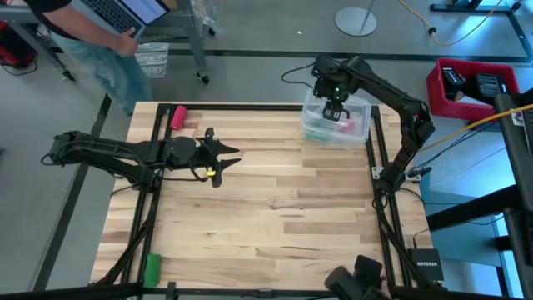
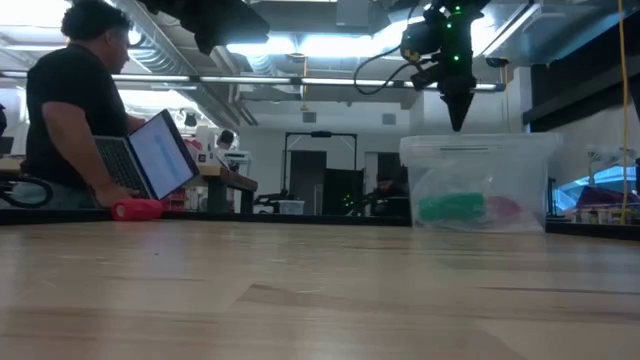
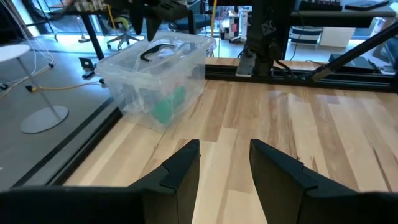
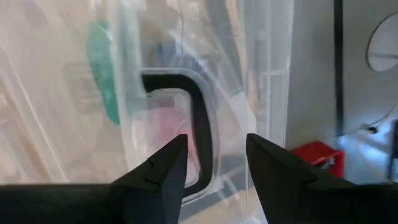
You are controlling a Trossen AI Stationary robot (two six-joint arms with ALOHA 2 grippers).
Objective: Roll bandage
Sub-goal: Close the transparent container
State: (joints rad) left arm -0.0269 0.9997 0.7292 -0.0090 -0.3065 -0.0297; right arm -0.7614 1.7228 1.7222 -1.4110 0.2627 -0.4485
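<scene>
The teal-green bandage (image 2: 455, 207) lies as a bunched roll on the floor of a clear plastic box (image 1: 315, 125) at the table's far right. It also shows through the box wall in the left wrist view (image 3: 168, 106) and the right wrist view (image 4: 99, 68). The box carries a clear lid with a black handle (image 4: 200, 118). My right gripper (image 2: 458, 118) hangs above the lid, pointing down, open (image 4: 214, 146), with nothing between its fingers. My left gripper (image 1: 223, 162) waits at mid-left above the table, open (image 3: 224, 158) and holding nothing.
A pink-red roll (image 1: 177, 117) lies near the far left edge, and a bright green roll (image 1: 151, 267) near the near left corner. Something pink (image 2: 505, 208) also lies in the box. A person with a laptop (image 2: 150, 160) stands beyond the far edge. Bare wood fills the table's middle.
</scene>
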